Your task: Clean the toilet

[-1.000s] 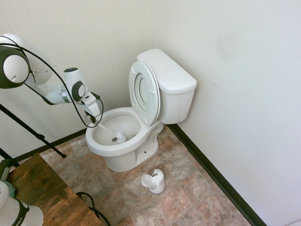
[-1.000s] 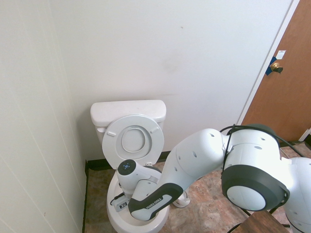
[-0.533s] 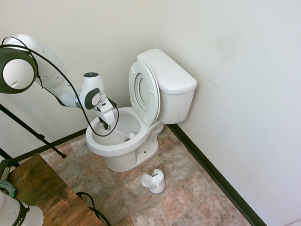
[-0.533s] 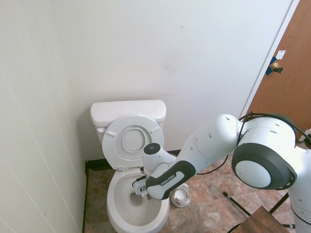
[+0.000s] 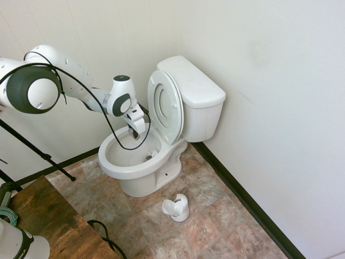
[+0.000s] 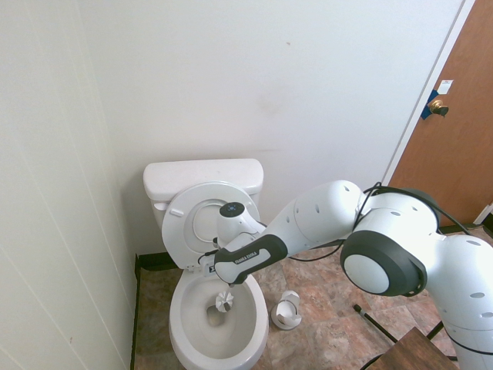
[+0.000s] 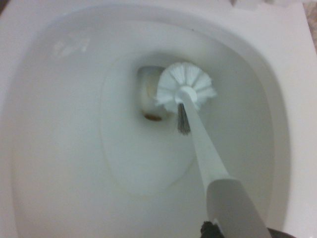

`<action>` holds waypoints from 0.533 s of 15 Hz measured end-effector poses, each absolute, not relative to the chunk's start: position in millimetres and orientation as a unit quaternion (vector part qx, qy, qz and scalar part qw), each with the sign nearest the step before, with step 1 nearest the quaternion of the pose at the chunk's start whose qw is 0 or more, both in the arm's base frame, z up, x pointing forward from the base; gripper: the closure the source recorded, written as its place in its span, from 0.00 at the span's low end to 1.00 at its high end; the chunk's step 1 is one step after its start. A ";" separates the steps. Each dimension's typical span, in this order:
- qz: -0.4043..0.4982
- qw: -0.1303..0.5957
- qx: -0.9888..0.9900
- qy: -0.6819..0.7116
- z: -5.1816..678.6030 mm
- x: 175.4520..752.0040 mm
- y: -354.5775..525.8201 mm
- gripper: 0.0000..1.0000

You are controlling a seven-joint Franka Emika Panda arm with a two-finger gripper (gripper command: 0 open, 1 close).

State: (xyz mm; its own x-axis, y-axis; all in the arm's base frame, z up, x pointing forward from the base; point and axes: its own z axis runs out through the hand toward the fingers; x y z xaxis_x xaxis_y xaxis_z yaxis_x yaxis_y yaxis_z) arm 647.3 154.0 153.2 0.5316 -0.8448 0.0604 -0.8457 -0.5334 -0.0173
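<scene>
In the corner of the room, against the back wall, we are looking at the toilet (image 5: 161, 129), its lid and seat standing upright against the tank, the bowl open at about 7 o'clock from the tank in the first exterior view. Over the bowl we are holding the gripper (image 5: 135, 132) pointing down, its fingers clamped shut on the handle of a white toilet brush (image 7: 185, 89). In the wrist view the brush head is sitting low in the bowl, just beside the drain opening, at roughly 3 o'clock from it. On the floor near the bowl's foot the small brush holder (image 5: 177, 208) is standing, well apart from the work.

Our judgement on scrubbing well: we are wanting the bristles pressed onto the ceramic, not hanging free, and swept round the bowl wall in full circles, with the brownish mark at the drain's edge getting extra passes. The handle should stay clear of the rim so the grip is not levered loose.
</scene>
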 end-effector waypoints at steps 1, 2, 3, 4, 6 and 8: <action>0.037 0.002 0.875 -0.483 159.2 652.3 159.0 1.00; 0.042 -0.003 0.875 -0.481 164.9 655.9 166.1 1.00; 0.045 -0.007 0.876 -0.479 168.8 658.3 174.9 1.00; 0.047 -0.009 0.878 -0.477 169.5 659.5 184.2 1.00; 0.048 -0.011 0.880 -0.472 163.2 660.4 206.2 1.00; 0.049 -0.013 0.882 -0.468 159.1 660.2 230.1 1.00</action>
